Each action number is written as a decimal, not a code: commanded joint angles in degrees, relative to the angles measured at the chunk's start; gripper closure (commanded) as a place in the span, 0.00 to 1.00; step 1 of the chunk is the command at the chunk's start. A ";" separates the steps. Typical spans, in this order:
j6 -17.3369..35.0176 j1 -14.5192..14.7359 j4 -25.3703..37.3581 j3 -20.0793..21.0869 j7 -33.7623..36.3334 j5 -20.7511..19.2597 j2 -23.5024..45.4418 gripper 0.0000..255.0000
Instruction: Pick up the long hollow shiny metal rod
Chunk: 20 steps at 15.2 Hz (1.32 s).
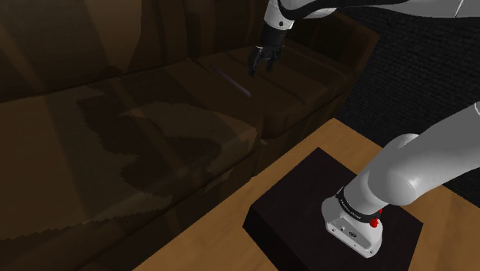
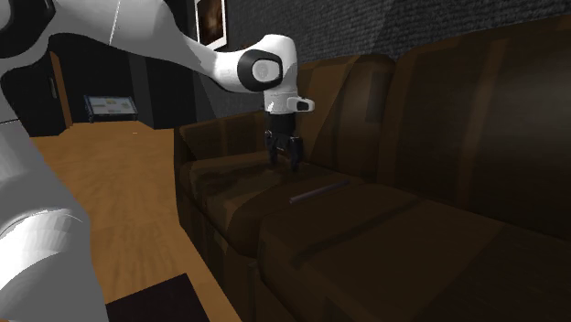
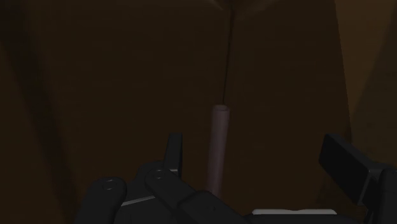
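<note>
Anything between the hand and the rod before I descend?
Nothing visible. The rod lies bare on the brown sofa cushion, and the open hand hangs over it, one finger on each side.

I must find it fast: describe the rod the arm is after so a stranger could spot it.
Find the long brown sofa, at its end seat cushion by the armrest. A thin straight rod lies flat there, right by the open black gripper. It is the one loose thing on the seat, paler than the cushion.
</note>
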 commanded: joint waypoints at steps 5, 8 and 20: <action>5.06 -0.19 8.08 -0.09 0.45 0.33 12.73 0.00; 6.52 -0.22 13.32 -0.14 0.73 0.47 19.24 0.00; 12.21 -0.18 11.64 -0.12 0.43 0.72 23.19 1.00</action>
